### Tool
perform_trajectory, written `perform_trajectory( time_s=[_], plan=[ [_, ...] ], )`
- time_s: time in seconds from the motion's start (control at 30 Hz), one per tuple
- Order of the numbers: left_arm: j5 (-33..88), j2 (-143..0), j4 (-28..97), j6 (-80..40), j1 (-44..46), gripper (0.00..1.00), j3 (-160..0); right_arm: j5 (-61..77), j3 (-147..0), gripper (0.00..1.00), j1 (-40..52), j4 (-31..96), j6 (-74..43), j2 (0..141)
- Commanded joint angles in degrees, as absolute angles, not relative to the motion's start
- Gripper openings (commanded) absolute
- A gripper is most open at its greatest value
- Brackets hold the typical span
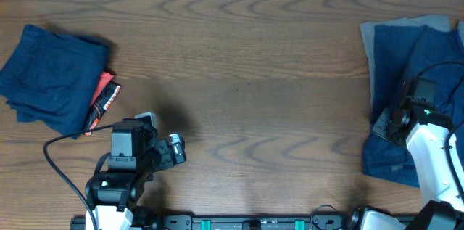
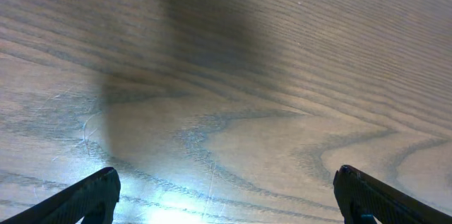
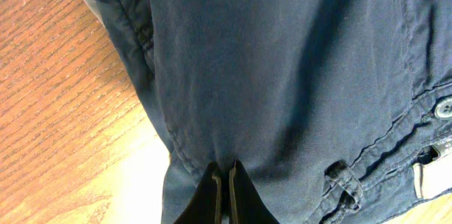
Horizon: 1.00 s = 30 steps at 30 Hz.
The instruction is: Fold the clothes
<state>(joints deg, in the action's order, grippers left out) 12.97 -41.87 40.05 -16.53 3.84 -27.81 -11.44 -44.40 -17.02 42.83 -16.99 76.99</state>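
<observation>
Navy-blue shorts (image 1: 428, 56) lie spread at the table's right edge, on top of a grey garment (image 1: 384, 30). My right gripper (image 1: 383, 125) is down at their left side. In the right wrist view its jaws are pressed together (image 3: 226, 181) on a pinch of the navy shorts (image 3: 282, 75) near a seam. A button (image 3: 443, 107) and a belt loop (image 3: 342, 178) show to the right. A folded navy pile (image 1: 54, 77) sits at the far left. My left gripper (image 1: 177, 150) hovers open over bare wood, fingers (image 2: 92, 197) wide apart with nothing between them.
A red-orange patterned item (image 1: 105, 99) pokes out from the right side of the folded pile. A black cable (image 1: 61, 143) runs from the left arm over the wooden table (image 1: 254, 77). The table's front edge lies just below both arm bases.
</observation>
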Motion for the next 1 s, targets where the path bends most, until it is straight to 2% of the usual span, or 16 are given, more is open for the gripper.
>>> perform_trajectory(
  time_s=[0.0, 0.17, 0.33, 0.43, 0.53, 0.73, 0.97],
  plan=[
    [13.1, -41.8, 40.1, -16.6, 3.6, 0.98, -28.9, -11.7, -45.5, 0.01, -17.2, 43.8, -17.2, 76.4],
    [13.1, -41.8, 40.1, -16.6, 3.6, 0.98, -28.9, -9.2, -57.3, 0.01, -17.2, 49.9, -17.1, 73.1],
    [13.1, -41.8, 40.0, -16.6, 3.6, 0.98, -28.9, -0.4, -72.2, 0.01, -17.0, 57.6, -14.5, 72.5],
    [13.1, -41.8, 40.1, -16.6, 3.6, 0.98, -28.9, 4.6, -75.1, 0.01, -15.7, 61.6, -14.2, 72.5],
    [13.1, -41.8, 40.1, -16.6, 3.6, 0.98, -28.9, 14.5, -75.1, 0.01, -12.7, 63.4, -9.1, 72.7],
    [13.1, -41.8, 40.1, -16.6, 3.6, 0.98, -28.9, 37.2, -75.1, 0.01, -6.3, 54.9, -2.5, 72.7],
    [13.1, -41.8, 40.1, -16.6, 3.6, 0.98, -28.9, 32.2, -74.9, 0.01, 4.3, 50.7, -2.5, 74.5]
  ],
)
